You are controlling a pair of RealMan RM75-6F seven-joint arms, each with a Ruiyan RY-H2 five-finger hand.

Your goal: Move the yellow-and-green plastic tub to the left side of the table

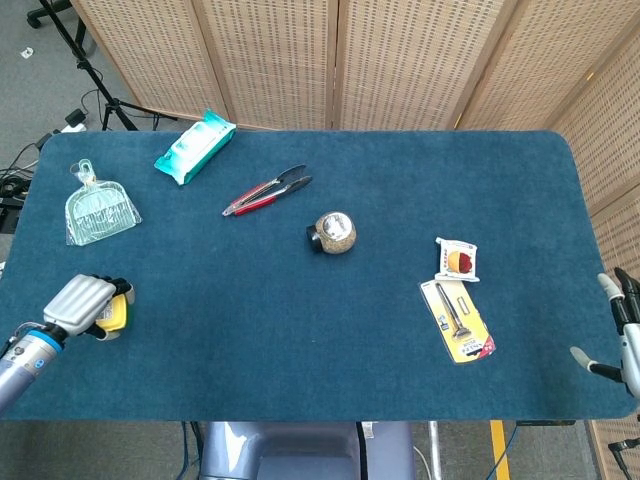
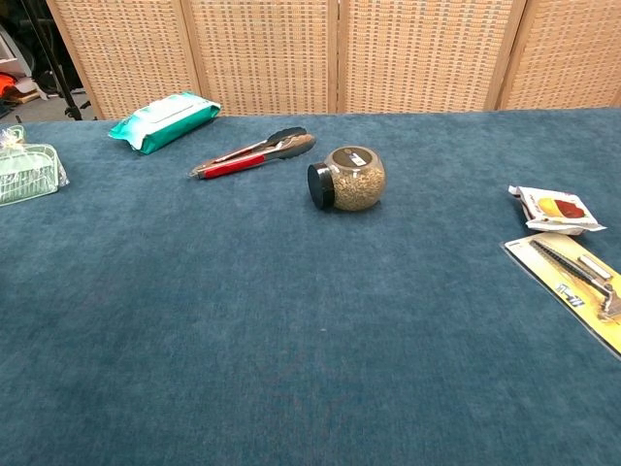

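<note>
In the head view my left hand [image 1: 78, 303] grips the yellow-and-green tub [image 1: 116, 313] near the table's front left corner. The tub's yellow lid shows past the fingers, and whether it touches the cloth I cannot tell. The chest view shows neither the tub nor the left hand. My right hand [image 1: 622, 335] hangs off the table's right edge in the head view, fingers spread with nothing in them.
On the blue table [image 1: 300, 350]: a green dustpan pack [image 1: 97, 210] and a teal wipes pack [image 1: 194, 146] at the far left, red tongs [image 1: 266, 190], a glass jar [image 1: 334, 233] in the middle, a snack packet [image 1: 458, 259] and a carded tool [image 1: 457, 319] at right.
</note>
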